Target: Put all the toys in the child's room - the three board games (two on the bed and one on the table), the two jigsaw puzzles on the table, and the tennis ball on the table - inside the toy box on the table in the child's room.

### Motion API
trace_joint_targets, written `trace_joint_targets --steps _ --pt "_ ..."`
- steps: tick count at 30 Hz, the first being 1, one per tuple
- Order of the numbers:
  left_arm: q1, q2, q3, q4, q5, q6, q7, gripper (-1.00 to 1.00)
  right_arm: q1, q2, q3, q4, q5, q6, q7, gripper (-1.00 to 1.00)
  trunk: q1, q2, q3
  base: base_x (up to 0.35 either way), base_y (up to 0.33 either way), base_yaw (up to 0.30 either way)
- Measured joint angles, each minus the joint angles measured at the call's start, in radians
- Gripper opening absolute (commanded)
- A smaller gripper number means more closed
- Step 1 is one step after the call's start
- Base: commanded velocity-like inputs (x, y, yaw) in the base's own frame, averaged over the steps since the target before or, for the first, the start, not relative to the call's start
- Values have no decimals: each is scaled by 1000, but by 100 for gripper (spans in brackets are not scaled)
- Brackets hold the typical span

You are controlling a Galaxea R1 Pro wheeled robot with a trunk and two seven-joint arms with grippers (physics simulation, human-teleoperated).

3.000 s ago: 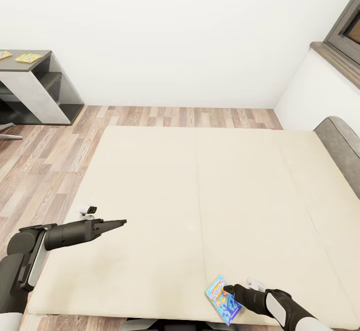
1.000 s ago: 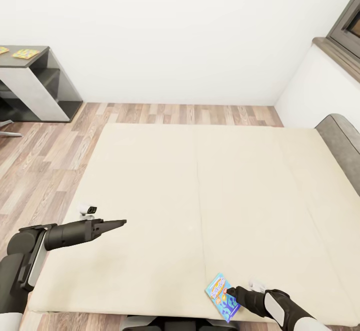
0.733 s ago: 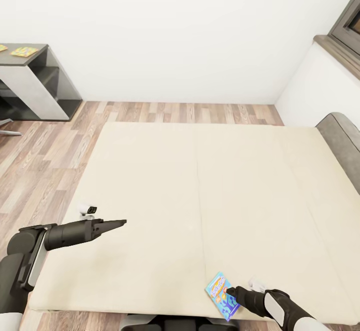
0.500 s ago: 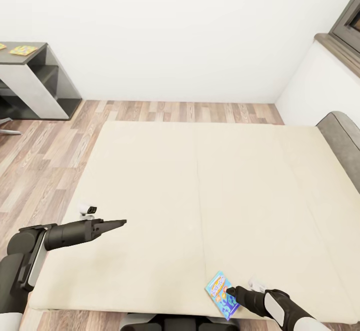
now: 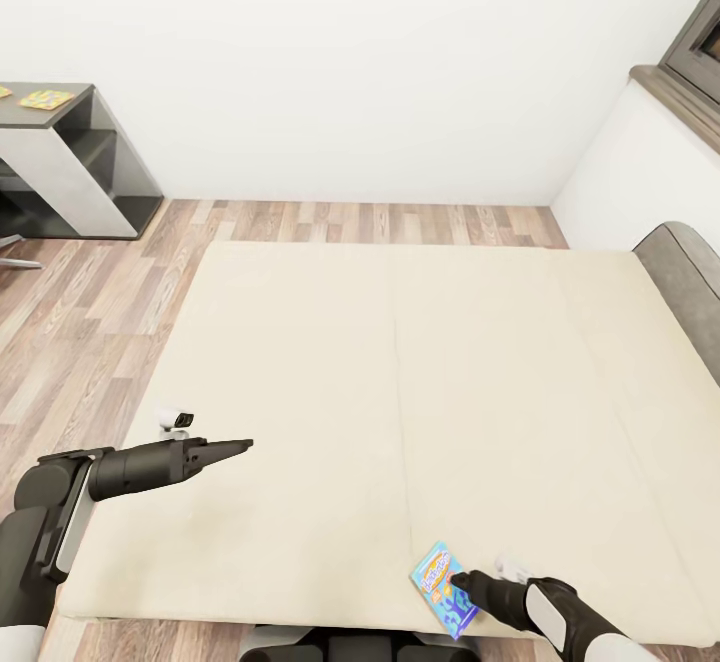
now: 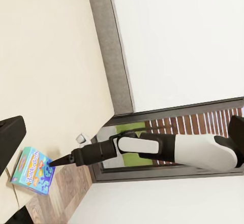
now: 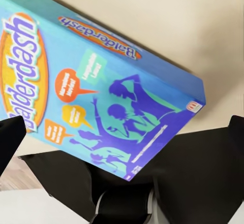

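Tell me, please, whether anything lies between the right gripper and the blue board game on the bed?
Nothing visible does. The right gripper is already at the edge of the blue Balderdash board game, near the bed's front edge.

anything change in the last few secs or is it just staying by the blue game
Little changed. The whole head view slid slightly, so the camera moved: the table with its jigsaw puzzle sits a bit higher in the picture and the bed shifted too. The right gripper is open by the blue board game at the mattress's near edge, much as before. The left gripper has stayed put, holding nothing.
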Motion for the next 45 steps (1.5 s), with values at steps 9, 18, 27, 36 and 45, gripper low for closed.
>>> trace_joint_targets --steps 9,18,27,36,45 --pt "0 0 0 0 0 0 0 100 0 28 1 -4 0 1 1 100 0 0 0 0 0 0" --pt "0 0 -1 0 0 -1 0 100 -1 42 1 -7 0 3 1 100 0 0 0 0 0 0" --pt "1 0 -1 0 0 -1 0 100 -2 45 1 -16 0 3 1 100 0 0 0 0 0 0" --pt "0 0 -2 0 0 -1 0 100 -2 45 0 -22 1 1 -2 100 0 0 0 0 0 0" --pt "0 -1 -2 0 0 -1 0 100 -2 44 0 -22 -1 5 -7 100 0 0 1 0 0 0"
